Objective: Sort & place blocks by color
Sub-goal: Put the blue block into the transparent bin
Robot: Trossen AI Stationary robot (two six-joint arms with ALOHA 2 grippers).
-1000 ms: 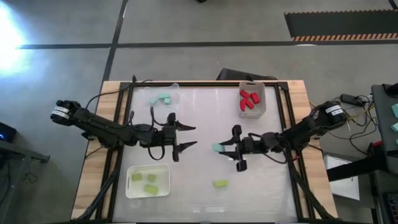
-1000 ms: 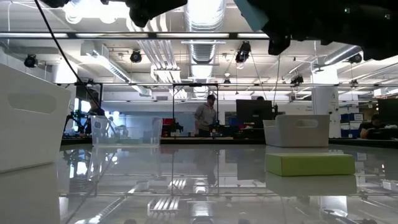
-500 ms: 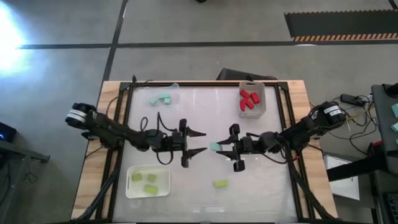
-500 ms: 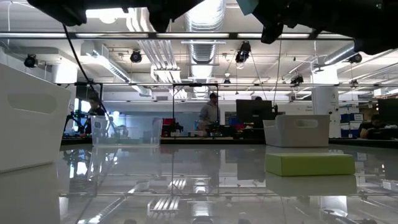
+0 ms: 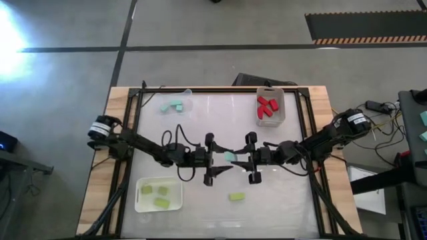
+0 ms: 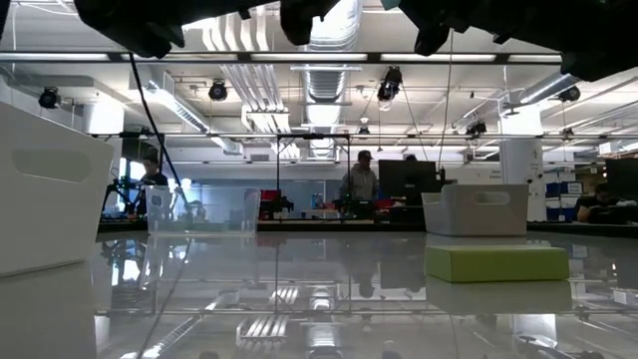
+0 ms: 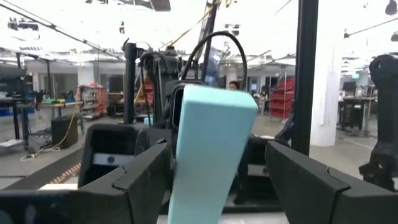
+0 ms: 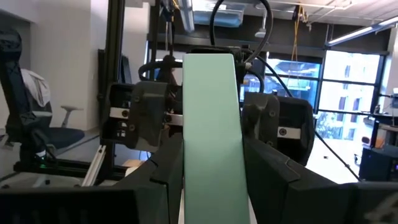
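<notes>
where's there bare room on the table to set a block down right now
Free: the far middle between the clear tray and the red tray, and the near strip between the white tray and the loose green block. Crowded: mid-table, where left gripper meets right gripper holding the teal block.

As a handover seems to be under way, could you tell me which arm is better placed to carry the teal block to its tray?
Probably the left. Its open hand brackets the teal block that the right hand grips, and the teal tray lies on the left arm's side.
</notes>
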